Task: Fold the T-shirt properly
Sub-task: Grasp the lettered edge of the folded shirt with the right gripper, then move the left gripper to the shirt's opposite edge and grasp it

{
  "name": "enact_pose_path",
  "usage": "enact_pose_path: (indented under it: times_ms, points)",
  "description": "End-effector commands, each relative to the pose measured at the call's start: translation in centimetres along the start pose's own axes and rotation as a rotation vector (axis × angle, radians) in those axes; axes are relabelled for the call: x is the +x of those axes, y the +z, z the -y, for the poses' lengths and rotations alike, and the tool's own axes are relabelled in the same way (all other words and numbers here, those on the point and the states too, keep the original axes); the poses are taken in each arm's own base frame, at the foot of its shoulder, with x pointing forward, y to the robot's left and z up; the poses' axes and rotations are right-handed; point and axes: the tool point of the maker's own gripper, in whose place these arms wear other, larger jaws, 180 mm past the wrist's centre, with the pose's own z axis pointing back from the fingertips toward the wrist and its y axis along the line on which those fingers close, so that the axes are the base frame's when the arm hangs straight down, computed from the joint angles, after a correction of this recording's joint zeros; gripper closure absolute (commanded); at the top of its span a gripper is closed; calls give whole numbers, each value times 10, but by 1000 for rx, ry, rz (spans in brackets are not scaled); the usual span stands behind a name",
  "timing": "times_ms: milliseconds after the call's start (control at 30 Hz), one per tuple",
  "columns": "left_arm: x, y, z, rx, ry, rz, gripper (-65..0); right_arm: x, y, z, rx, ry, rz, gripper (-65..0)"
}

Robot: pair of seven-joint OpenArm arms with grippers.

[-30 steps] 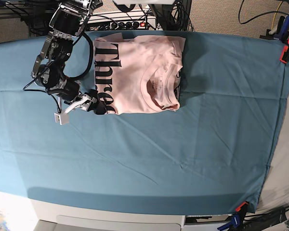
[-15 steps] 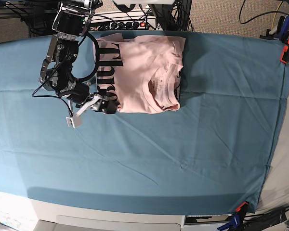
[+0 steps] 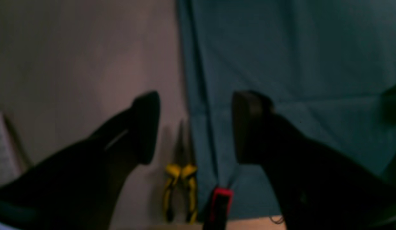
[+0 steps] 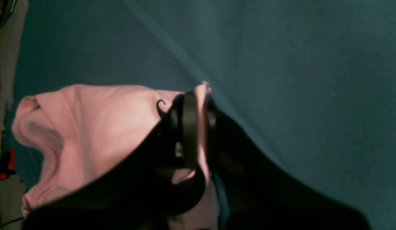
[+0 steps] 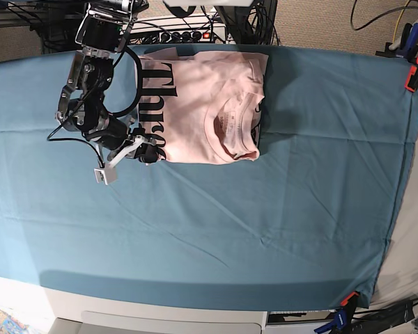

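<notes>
- The right gripper (image 4: 198, 105) has its fingers pinched together on a pink edge of the T-shirt (image 5: 202, 104), at the shirt's near-left corner in the base view.
- The left gripper (image 3: 194, 127) has its fingers apart with nothing between them; below it are the cloth's edge, yellow-handled pliers (image 3: 180, 188) and a red clamp (image 3: 220, 204).
- The T-shirt lies folded at the far side of the teal table cloth (image 5: 265, 209), black lettering and collar showing.
</notes>
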Motion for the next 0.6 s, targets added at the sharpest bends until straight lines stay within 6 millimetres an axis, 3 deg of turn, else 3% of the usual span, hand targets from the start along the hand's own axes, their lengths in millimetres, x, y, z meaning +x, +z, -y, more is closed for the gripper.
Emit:
enact_pose_path:
  times_ms: [0,133,200,433,567]
  points:
    - [22,16,-8,19,-20,49,-363,16,2,-4,11,27,45,0]
    - [27,26,0,-43,-34,45,-362,15,2,-3,5,29,37,0]
    - [16,25,10,-101,-41,15,-360,15,2,-3,5,29,36,0]
    - [-73,13,60,-338,31,-166,-358,15,2,-3,5,29,37,0]
    - [-108,10,95,-479,118,-186,-358,15,2,-3,5,29,37,0]
